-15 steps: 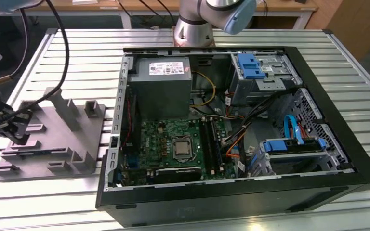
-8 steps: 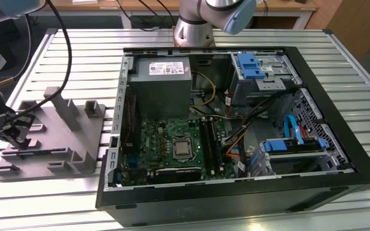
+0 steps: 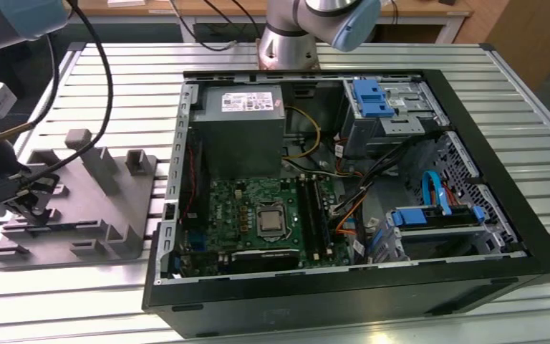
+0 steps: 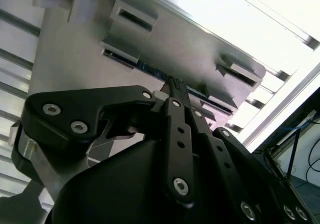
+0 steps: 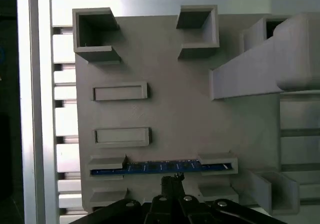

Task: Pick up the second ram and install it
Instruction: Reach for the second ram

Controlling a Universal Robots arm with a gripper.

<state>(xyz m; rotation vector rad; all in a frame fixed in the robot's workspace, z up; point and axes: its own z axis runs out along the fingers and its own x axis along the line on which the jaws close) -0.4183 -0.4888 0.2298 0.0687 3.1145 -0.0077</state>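
The second ram is a thin dark-blue strip standing on edge in two slots of the grey fixture; in the second wrist view the ram runs slantwise across the fixture. My gripper is shut, its black fingertips pressed together right at the middle of the strip. Whether they touch it I cannot tell. In the second wrist view the gripper overlaps the ram's line. In the exterior view the gripper hangs low over the fixture at the exterior view's left.
An open computer case lies on the slatted metal table, holding a green motherboard, a grey power supply and blue drive brackets. Upright blocks rise from the fixture. The arm's base stands behind the case.
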